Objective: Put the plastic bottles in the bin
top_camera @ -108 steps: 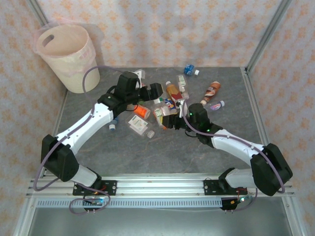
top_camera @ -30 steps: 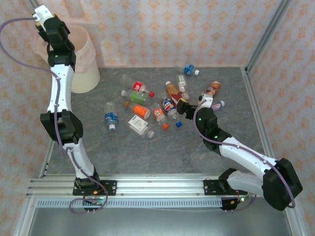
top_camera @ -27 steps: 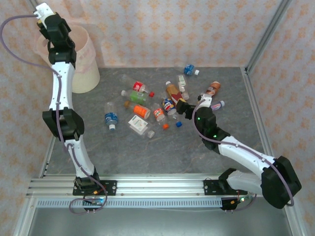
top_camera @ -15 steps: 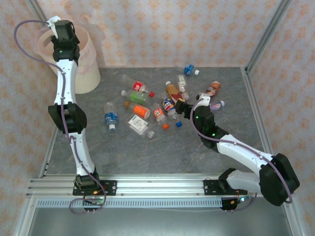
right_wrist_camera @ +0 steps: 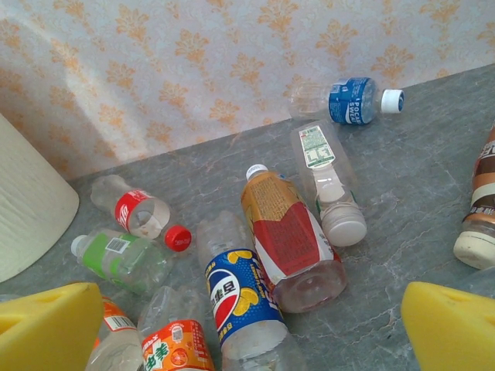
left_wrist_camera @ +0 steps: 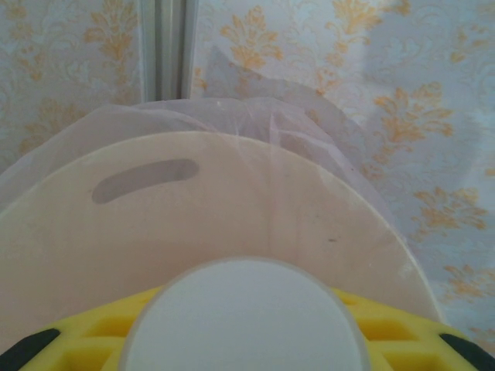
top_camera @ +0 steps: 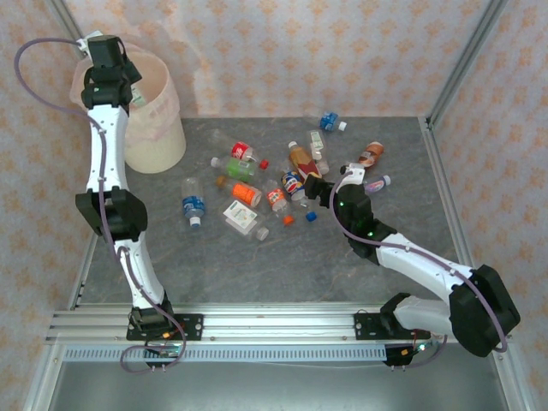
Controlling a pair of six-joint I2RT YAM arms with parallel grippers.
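Observation:
My left gripper (top_camera: 110, 73) is high at the back left, over the rim of the cream-pink bin (top_camera: 158, 128). It is shut on a clear plastic bottle (left_wrist_camera: 244, 313), whose round white end sits between the yellow pads (left_wrist_camera: 402, 348) in front of the bin's inner wall (left_wrist_camera: 232, 209). Several bottles lie in the middle of the grey table. My right gripper (top_camera: 318, 187) hangs open just above them, pads apart (right_wrist_camera: 249, 328). Below it lie a blue-label bottle (right_wrist_camera: 236, 297), an orange-red one (right_wrist_camera: 286, 232) and an orange-label one (right_wrist_camera: 174, 348).
A red-label bottle (right_wrist_camera: 135, 210) with a red cap (right_wrist_camera: 178, 237) and a green-label bottle (right_wrist_camera: 120, 259) lie to the left. A white-capped bottle (right_wrist_camera: 329, 185) and a brown one (right_wrist_camera: 479, 209) lie to the right. A blue-label bottle (top_camera: 193, 205) lies apart. Patterned walls close three sides.
My left arm has risen from the bottle pile to the bin with a bottle and now leans over the rim. The bin has shifted slightly right. The right gripper has moved a little to the right and toward the back wall.

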